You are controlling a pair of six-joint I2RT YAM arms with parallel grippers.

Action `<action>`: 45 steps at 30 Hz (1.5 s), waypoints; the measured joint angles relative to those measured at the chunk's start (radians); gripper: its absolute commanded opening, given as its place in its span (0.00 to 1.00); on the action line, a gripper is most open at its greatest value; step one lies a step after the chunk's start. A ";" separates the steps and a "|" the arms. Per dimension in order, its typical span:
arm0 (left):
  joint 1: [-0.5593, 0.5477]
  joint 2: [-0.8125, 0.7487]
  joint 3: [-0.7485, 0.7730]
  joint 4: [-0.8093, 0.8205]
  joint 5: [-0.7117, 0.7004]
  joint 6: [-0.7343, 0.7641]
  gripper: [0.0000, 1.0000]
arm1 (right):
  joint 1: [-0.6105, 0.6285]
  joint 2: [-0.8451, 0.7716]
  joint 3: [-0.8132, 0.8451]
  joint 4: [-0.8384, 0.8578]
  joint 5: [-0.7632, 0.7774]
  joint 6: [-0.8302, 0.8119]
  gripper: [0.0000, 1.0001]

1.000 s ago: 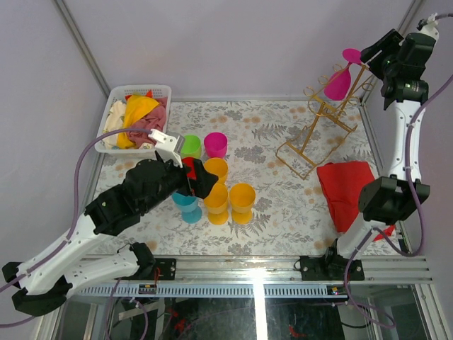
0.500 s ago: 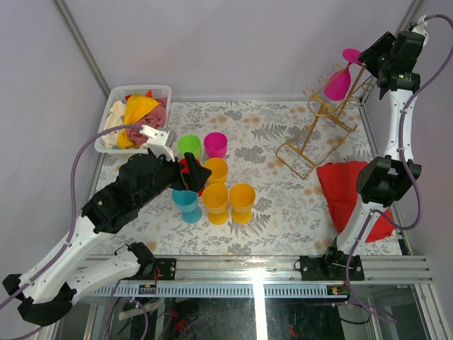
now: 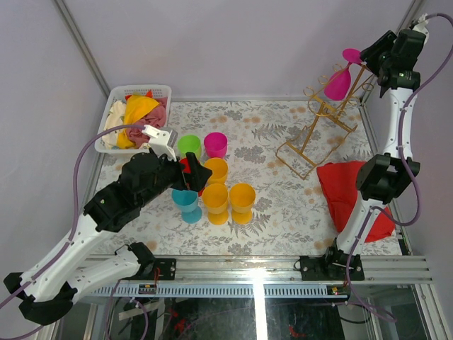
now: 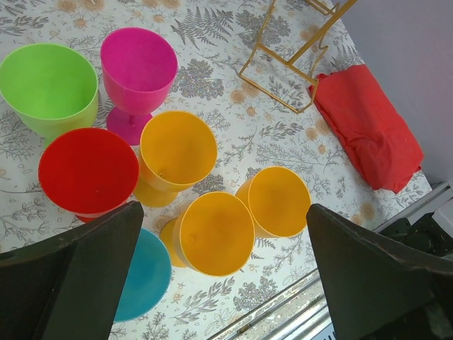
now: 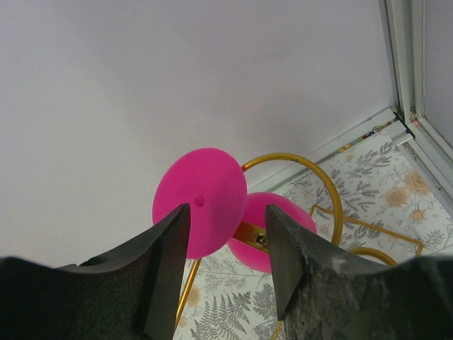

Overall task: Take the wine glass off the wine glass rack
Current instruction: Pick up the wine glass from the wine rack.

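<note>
A pink wine glass (image 3: 339,83) is hung upside down from the upper end of a gold wire rack (image 3: 318,108), its bowl pointing down and its round foot uppermost. The rack is placed at the far right corner of the floral-patterned counter (image 3: 269,134), and the glass is held well above the surface.

The right end effector (image 5: 226,212) is raised to the level of the glass foot. In the right wrist view, its fingers are seen partly spread with the foot disc between them. One finger overlaps the disc's edge and a small gap is left at the other; whether either finger is touching cannot be told. Nothing is gripped.

The left end effector (image 4: 225,212) is held above a cluster of plastic goblets at the left-centre of the counter. Its fingers are spread wide and nothing is held. The cluster is made up of a green goblet (image 4: 48,81), a pink goblet (image 4: 138,60), a red goblet (image 4: 88,170), three orange goblets (image 4: 178,149) and a blue goblet (image 4: 145,273), all standing upright and close together.

A red cloth (image 3: 347,188) is laid on the counter near the rack's base, on the right side. A white slatted basket (image 3: 159,90) filled with coloured cloths (image 3: 138,113) is set at the far left corner.
</note>
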 measured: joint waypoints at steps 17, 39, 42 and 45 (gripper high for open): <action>0.005 0.016 0.000 -0.005 0.000 0.000 1.00 | -0.004 0.070 0.043 0.019 -0.050 0.041 0.38; 0.005 0.016 0.000 -0.015 0.000 0.000 1.00 | -0.023 0.087 0.043 0.067 -0.133 0.179 0.31; 0.005 0.018 0.000 -0.020 0.000 0.000 1.00 | -0.024 0.087 0.043 0.068 -0.142 0.197 0.31; 0.006 0.020 0.000 -0.021 0.000 0.000 1.00 | -0.025 0.087 0.043 0.071 -0.153 0.214 0.31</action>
